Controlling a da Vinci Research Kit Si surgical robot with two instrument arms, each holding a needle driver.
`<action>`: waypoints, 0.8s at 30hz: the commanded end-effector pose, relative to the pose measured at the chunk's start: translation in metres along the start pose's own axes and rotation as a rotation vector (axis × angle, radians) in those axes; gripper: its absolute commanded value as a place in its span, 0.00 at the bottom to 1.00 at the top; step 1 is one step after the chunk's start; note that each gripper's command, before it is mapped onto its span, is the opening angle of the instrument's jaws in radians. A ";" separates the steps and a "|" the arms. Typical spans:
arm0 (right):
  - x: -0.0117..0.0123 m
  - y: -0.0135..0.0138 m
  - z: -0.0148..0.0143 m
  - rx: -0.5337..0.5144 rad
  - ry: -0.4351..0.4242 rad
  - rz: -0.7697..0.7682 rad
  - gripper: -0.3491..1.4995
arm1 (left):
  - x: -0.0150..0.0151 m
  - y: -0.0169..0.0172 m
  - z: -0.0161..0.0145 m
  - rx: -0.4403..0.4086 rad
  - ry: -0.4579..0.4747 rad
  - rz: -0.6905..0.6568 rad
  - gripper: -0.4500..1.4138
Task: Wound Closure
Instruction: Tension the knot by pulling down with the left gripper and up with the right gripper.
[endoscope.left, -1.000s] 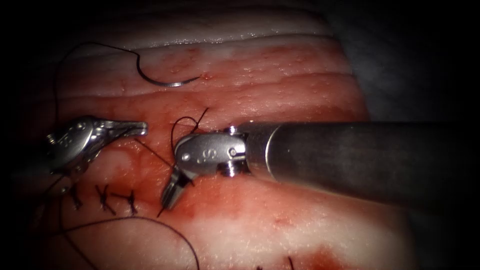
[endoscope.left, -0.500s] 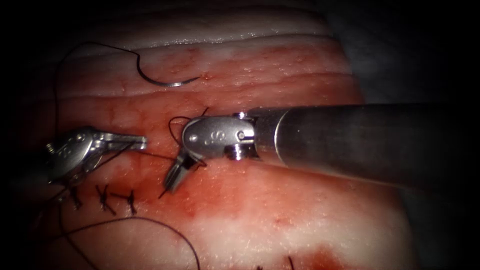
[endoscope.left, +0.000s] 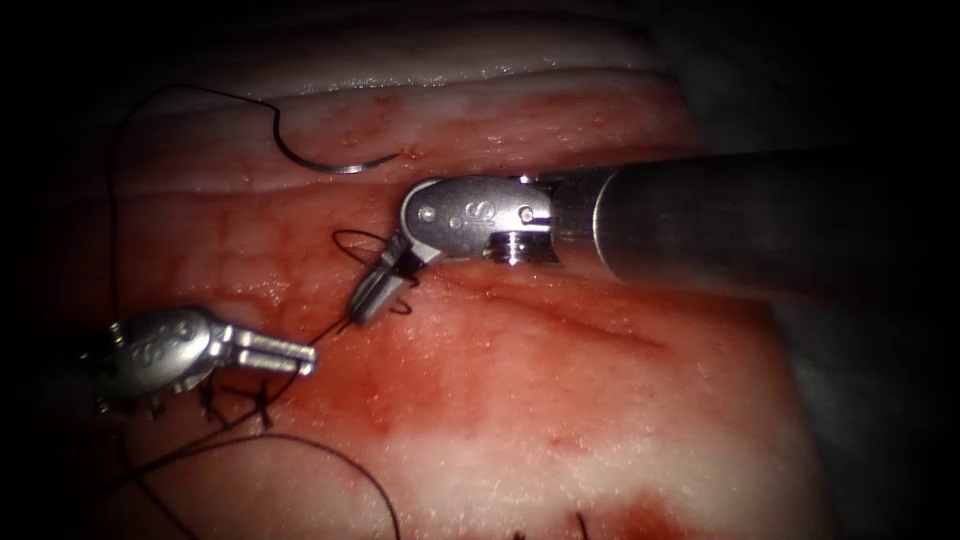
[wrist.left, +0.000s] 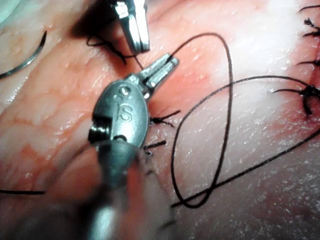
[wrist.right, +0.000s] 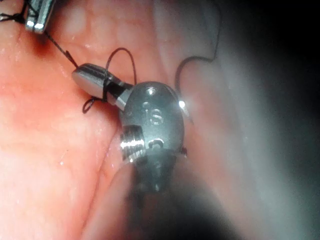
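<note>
The curved needle (endoscope.left: 330, 165) lies free on the tissue (endoscope.left: 560, 460) at the upper left, held by neither tool; it is also in the left wrist view (wrist.left: 22, 62). My right tool (endoscope.left: 360, 312) reaches in from the right with its jaws shut on the thread and small loops of thread wrapped round them (wrist.right: 77, 77). My left tool (endoscope.left: 305, 355) lies low at the left, jaws shut on the thread (wrist.left: 172, 61). A short taut strand runs between the two tips. Tied stitches (endoscope.left: 262, 405) sit just under the left tool.
A long slack loop of thread (endoscope.left: 340, 470) (wrist.left: 227, 100) lies over the tissue below the stitches. Red fluid (endoscope.left: 430, 390) stains the middle of the tissue. More dark stitches (wrist.left: 307, 92) lie further along the tissue. The right tool's thick shaft (endoscope.left: 750, 220) crosses the right half.
The right tool has moved up and to the right with thread looped round its jaws. The left tool has dropped down toward the stitches. The needle has not moved.
</note>
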 end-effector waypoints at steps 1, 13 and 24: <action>-0.0008 0.0015 -0.0005 -0.015 0.007 0.003 0.00 | -0.0003 0.0004 0.0008 -0.032 -0.021 0.003 0.00; -0.0035 0.0045 -0.0050 -0.093 -0.014 0.036 0.00 | 0.0040 0.0061 0.0005 -0.209 -0.117 0.016 0.00; -0.0041 0.0053 -0.0059 -0.116 -0.022 0.043 0.00 | 0.0057 0.0102 0.0010 -0.425 -0.108 0.021 0.00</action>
